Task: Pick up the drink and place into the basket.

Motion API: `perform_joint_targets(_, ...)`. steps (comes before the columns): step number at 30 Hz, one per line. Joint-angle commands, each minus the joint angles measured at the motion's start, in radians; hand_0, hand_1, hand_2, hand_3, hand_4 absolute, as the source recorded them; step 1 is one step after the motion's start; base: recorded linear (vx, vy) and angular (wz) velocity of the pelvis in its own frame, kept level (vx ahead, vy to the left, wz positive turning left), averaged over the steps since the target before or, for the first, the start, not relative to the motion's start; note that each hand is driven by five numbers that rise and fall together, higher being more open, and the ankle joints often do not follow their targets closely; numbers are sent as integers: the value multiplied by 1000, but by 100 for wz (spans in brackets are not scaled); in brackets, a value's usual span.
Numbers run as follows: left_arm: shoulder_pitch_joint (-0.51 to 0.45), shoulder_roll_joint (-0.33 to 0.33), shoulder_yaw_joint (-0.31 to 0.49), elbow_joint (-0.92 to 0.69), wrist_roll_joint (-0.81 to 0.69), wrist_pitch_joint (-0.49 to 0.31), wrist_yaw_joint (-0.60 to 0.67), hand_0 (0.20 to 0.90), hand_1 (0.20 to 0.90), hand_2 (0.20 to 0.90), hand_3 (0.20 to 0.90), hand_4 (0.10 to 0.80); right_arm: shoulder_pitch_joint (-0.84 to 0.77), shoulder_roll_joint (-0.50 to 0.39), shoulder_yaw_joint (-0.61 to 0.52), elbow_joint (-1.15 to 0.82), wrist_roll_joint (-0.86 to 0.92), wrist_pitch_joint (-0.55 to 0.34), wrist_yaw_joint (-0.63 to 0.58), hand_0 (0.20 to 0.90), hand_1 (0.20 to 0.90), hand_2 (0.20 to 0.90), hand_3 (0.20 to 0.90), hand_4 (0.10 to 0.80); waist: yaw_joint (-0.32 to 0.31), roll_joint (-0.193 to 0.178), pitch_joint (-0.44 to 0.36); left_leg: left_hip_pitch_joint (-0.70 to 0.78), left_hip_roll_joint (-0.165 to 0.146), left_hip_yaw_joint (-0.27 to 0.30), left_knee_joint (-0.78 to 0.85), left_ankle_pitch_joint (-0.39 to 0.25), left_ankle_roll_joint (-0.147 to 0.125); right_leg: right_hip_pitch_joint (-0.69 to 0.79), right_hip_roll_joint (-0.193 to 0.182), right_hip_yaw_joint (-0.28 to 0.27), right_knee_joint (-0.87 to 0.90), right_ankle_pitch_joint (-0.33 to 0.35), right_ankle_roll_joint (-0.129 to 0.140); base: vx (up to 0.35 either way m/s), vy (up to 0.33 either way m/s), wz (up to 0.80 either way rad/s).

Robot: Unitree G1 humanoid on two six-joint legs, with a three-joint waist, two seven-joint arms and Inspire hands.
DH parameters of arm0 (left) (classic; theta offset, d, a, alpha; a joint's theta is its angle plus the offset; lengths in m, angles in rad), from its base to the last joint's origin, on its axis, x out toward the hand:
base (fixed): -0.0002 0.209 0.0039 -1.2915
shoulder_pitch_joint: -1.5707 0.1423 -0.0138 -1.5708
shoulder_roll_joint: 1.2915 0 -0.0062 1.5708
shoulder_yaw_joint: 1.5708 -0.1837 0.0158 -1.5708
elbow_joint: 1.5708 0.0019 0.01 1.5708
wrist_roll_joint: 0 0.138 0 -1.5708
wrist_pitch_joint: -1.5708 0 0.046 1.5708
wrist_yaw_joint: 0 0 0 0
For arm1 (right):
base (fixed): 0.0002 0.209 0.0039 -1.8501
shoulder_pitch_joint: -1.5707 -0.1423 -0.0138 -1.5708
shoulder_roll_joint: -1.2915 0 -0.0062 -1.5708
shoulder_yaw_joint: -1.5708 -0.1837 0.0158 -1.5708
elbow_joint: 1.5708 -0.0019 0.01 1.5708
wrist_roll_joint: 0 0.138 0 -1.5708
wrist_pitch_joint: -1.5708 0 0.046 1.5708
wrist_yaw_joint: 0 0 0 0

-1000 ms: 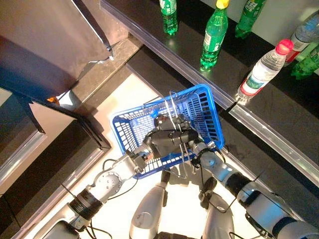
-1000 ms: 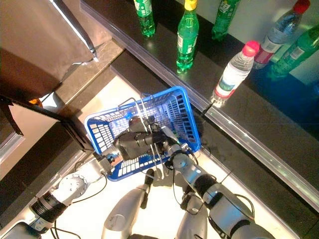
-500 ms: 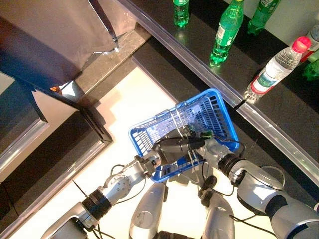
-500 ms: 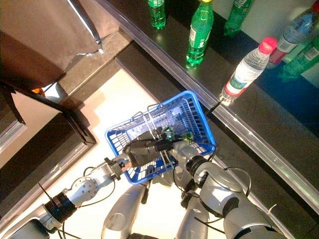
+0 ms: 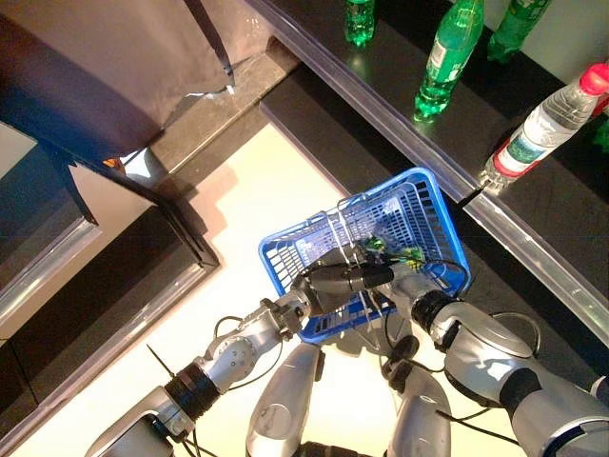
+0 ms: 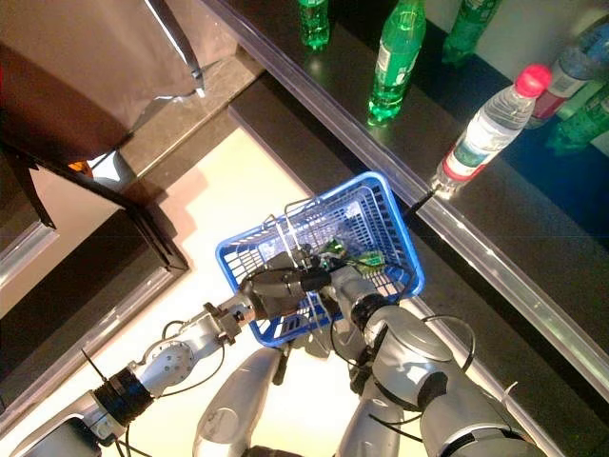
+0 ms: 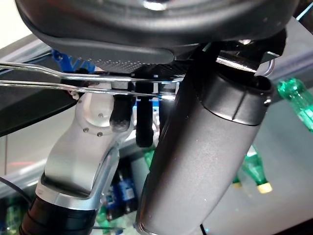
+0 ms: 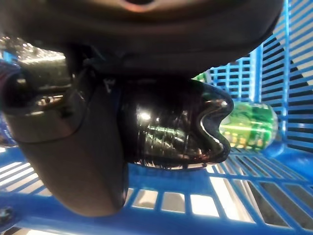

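My left hand (image 5: 328,281) is shut on the thin wire handles (image 7: 98,81) of the blue basket (image 5: 419,214) and holds it up in front of me. My right hand (image 5: 411,283) reaches into the basket from the near right. It is shut on a dark drink (image 5: 392,250) low inside, near the right wall. In the right wrist view the drink's dark glossy base (image 8: 176,125) sits against the hand beside the thumb (image 8: 63,127). A green labelled drink body (image 8: 249,129) lies on the basket floor (image 8: 254,196) past it.
A dark shelf with a metal front rail (image 5: 533,248) runs from the back to the right. On it stand green bottles (image 5: 445,57) and a clear bottle with a pink cap (image 5: 542,129). A dark cabinet (image 5: 105,76) stands at the left, beside cream floor (image 5: 257,181).
My right hand has moved from the basket's near rim down into the basket, and the green drink now shows in it. The whole picture has also shifted.
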Motion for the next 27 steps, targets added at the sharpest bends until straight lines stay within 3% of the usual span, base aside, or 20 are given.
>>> perform_joint_targets(1,-388,-316,33,-484,1,-198,-267,300,300,300,200,100,-132,120,32,77,-23,46,-67,900,900,900,900,800,28,30,-21,-29,-58,56,72,-66,65,41,44,4,44,-20,-14,0,0,0)
perform_joint_targets(10,-388,-287,73,-478,4,-318,-234,300,300,300,200,100,-141,109,-20,88,89,26,-151,900,900,900,900,800,24,27,-21,16,-47,57,33,-53,55,75,55,11,17,-15,-10,0,0,0)
perform_joint_targets(18,-372,-256,136,-486,-29,-355,-126,300,300,300,200,100,-155,64,-100,24,260,-31,-256,900,900,900,900,800,18,9,-40,83,-27,50,-36,-34,39,128,75,12,-38,-5,-2,9,-18,-3)
perform_joint_targets(22,-333,-220,215,-507,-18,-370,-58,300,300,300,200,100,-134,17,-155,-94,359,-33,-294,900,900,900,900,800,7,-14,-67,124,-8,50,-105,-12,24,163,102,18,-106,11,8,9,-34,-10)
perform_joint_targets(27,-242,-160,310,-567,53,-393,6,300,300,300,200,100,-25,-82,-215,-417,422,92,-322,900,900,900,900,800,-14,-45,-93,169,12,52,-165,1,8,201,124,33,-171,24,18,12,-24,-5)
